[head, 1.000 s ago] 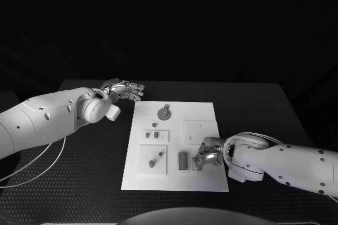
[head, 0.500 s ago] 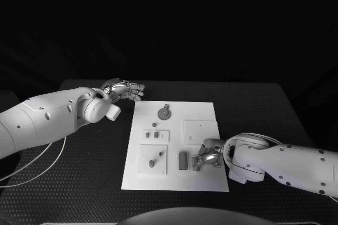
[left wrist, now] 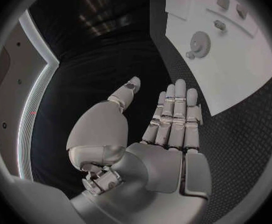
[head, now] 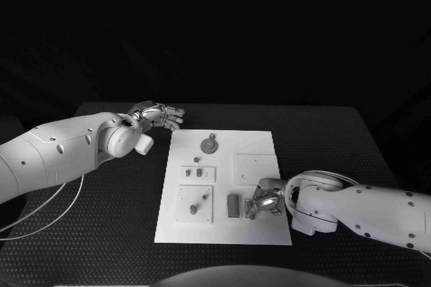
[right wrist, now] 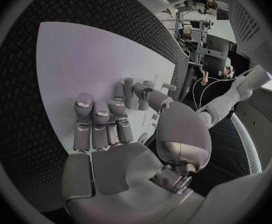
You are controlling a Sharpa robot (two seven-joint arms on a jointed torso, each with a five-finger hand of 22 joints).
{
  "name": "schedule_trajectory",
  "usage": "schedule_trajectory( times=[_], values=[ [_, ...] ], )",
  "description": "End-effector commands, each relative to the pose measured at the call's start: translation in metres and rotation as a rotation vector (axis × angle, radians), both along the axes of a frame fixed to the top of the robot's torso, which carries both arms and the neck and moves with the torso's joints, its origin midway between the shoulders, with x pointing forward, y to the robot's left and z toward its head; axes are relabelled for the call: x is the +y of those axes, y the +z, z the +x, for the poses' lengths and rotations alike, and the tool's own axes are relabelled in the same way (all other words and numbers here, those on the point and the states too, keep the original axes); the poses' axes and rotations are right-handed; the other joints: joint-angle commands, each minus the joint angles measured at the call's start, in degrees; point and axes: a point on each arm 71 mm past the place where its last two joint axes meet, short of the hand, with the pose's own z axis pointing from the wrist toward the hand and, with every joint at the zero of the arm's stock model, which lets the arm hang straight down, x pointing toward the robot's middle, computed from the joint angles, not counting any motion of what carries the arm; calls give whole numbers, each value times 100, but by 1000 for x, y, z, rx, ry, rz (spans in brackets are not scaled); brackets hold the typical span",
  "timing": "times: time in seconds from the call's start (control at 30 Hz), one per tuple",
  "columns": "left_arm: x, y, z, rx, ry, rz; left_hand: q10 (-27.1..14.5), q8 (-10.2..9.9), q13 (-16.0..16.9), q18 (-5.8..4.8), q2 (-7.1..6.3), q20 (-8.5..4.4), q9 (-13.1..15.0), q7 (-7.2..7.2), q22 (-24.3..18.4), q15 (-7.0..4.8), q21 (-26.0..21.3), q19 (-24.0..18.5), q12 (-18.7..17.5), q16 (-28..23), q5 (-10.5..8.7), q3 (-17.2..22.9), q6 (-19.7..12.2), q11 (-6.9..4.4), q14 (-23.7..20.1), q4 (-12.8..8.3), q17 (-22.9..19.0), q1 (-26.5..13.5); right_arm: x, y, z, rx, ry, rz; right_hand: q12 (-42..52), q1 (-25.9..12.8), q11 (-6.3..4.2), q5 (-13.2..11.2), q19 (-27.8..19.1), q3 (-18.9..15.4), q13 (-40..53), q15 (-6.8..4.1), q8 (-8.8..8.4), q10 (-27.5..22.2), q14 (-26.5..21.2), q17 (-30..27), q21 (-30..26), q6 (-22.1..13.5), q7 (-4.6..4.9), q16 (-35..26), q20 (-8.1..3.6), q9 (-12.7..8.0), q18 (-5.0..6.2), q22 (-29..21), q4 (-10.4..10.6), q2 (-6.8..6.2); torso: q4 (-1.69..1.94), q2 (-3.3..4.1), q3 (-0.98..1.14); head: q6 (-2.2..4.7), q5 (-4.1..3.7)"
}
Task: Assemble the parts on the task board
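— Just beside the right hand (head: 266,203), on its inner side, what lies there?

— A grey bar-shaped part (head: 233,205), flat on the task board (head: 256,145), at the board's near end. Its long axis runs near to far, roughly in line with the board's long edges. The fingertips are lowered close to it; whether they touch it I cannot tell.

— How is that hand set?

— Fingers curled downward and fairly close together in the right wrist view, thumb opposite them. I cannot tell whether they pinch anything.

— So which hand is nearer to the bar?

— The right, clearly. I'd judge any grasp needs the fingers to close across the bar's short width, from the side where the hand is now.

— And farther out?

— Beyond the bar, small grey parts in a raised square plate (head: 196,203) and a smaller plate (head: 198,172), then a gear (head: 209,144) toward the far end. The left hand (head: 160,116) is past the board's far corner over the table (head: 108,237), well apart from the bar, fingers straight and side by side, holding nothing.
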Motion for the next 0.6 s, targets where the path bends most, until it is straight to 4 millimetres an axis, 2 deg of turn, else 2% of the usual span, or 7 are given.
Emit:
schedule_trajectory(
  times=[0.03, 0.2, 0.33, 0.6],
  values=[
    [-4, 1, -1, 1, -24, -6, -26, 23, -10, 103, -4, 1, -6, -24, 6, -9, -35, 26, 2, -20, -8, -4, -17, 12, 35, -4, 8, -11, 7, 1, -4, 5, 30, 31, -30, -70, -28, -23, -28, 3, 8, -24, -3, -18, -14, 10, 36, 22, 19, -21, -29, -10, 167, -8, 37, -8, 3, 3, -3, 13, 8],
    [-3, 1, -1, 1, -24, -3, -27, 24, -10, 103, -4, 1, -7, -24, 6, -9, -36, 26, 2, -20, -8, -4, -17, 13, 36, -4, 9, -11, 5, 2, -2, -9, 14, 37, -31, -73, -28, -27, -29, 2, 9, -24, -4, -19, -15, 11, 36, 21, 19, -21, -29, -11, 167, -8, 38, -14, 3, 1, -2, 14, 10],
    [-3, 0, -1, 2, -25, -2, -28, 24, -11, 102, -5, 1, -7, -23, 7, -9, -36, 26, 1, -22, -8, -4, -17, 13, 36, -4, 10, -12, 5, 2, -2, -13, 12, 38, -36, -134, -35, -207, -22, 18, 23, -33, 10, -17, -8, 20, 39, 30, 13, -27, -41, -22, 167, -21, 132, -46, -1, -1, -4, 12, 13],
    [-3, 0, -1, 2, -26, -2, -30, 28, -12, 102, -2, 1, -7, -25, 9, -9, -38, 27, 1, -25, -7, -3, -13, 14, 36, -1, 14, -12, 6, 2, -2, -21, 14, 42, -39, -170, -37, -269, -16, 14, 34, -39, 16, -15, -3, 26, 46, 30, 11, -31, -48, -29, 167, -28, 173, -103, -1, -1, 1, 10, 10]
  ],
)
